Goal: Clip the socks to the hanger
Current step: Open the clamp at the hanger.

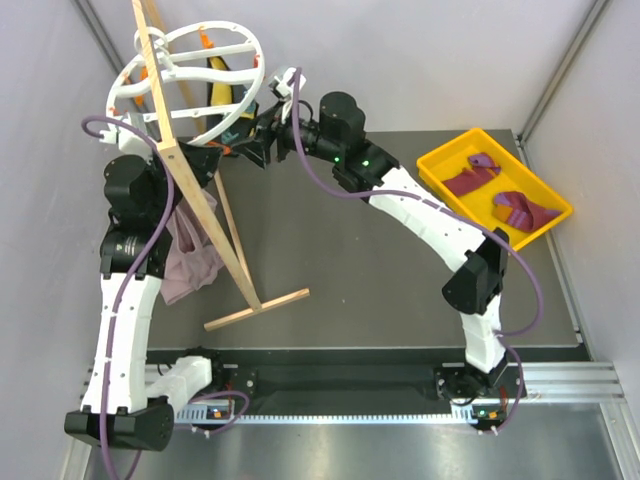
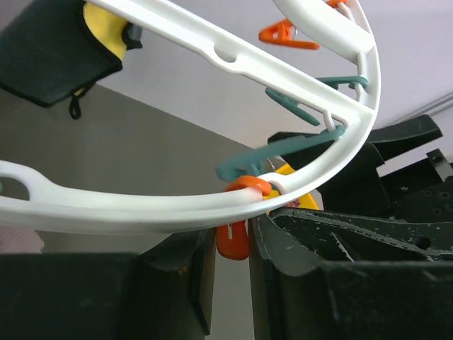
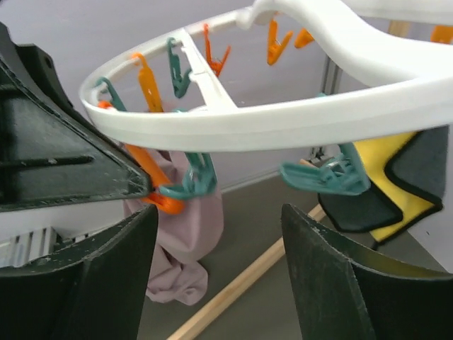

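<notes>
The round white hanger (image 3: 283, 127) with orange and teal clips (image 3: 333, 177) is hanging over the counter's (image 1: 350, 280) far left corner, left fingers (image 2: 333, 283) pinching an orange clip (image 2: 233, 237), right fingers (image 3: 333, 283) sitting spread under its rim, while the purple socks (image 1: 478, 172) are lying in a yellow tray (image 1: 462, 202) by the far right corner.

Bright, even light falls from above, and shadows on the dark table (image 1: 380, 290) are faint and soft-edged. The overhead view is sharp throughout. Both wrist views run softer (wide lenses, bowing lines near the frame edges), and the white hanger (image 2: 177, 209) carries a mild sheen along its rim.
</notes>
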`<state>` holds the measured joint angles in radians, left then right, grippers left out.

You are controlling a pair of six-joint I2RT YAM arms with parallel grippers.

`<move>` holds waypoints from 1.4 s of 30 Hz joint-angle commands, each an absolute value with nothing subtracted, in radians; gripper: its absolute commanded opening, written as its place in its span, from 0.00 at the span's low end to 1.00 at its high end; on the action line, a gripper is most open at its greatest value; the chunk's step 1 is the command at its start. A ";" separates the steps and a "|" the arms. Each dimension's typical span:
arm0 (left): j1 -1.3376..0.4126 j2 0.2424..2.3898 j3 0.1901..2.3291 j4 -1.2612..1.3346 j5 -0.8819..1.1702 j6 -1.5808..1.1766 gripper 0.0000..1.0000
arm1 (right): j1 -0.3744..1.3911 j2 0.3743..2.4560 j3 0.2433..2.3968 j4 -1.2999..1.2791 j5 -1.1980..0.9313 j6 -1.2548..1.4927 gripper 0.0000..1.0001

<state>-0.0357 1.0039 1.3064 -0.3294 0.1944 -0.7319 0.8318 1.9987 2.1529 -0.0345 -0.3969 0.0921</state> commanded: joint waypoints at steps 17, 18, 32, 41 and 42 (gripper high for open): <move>-0.031 0.945 1.388 -0.423 0.291 -0.879 0.00 | 0.828 1.790 1.697 0.538 -0.742 0.052 0.57; -0.031 0.943 1.388 -0.420 0.296 -0.885 0.00 | 0.833 1.793 1.695 0.564 -0.749 0.063 0.57; -0.031 0.934 1.374 -0.382 0.354 -0.954 0.00 | 0.844 1.868 1.753 0.779 -0.795 0.196 0.50; -0.031 0.934 1.381 -0.370 0.377 -0.960 0.00 | 0.842 1.855 1.706 0.781 -0.776 0.196 0.48; -0.031 0.933 1.381 -0.370 0.377 -0.962 0.00 | 0.841 1.856 1.718 0.779 -0.776 0.198 0.48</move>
<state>-0.0338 0.9573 1.3495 -0.4301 0.3508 -0.9485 0.8314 1.8641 1.6981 0.7177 -0.7620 0.1879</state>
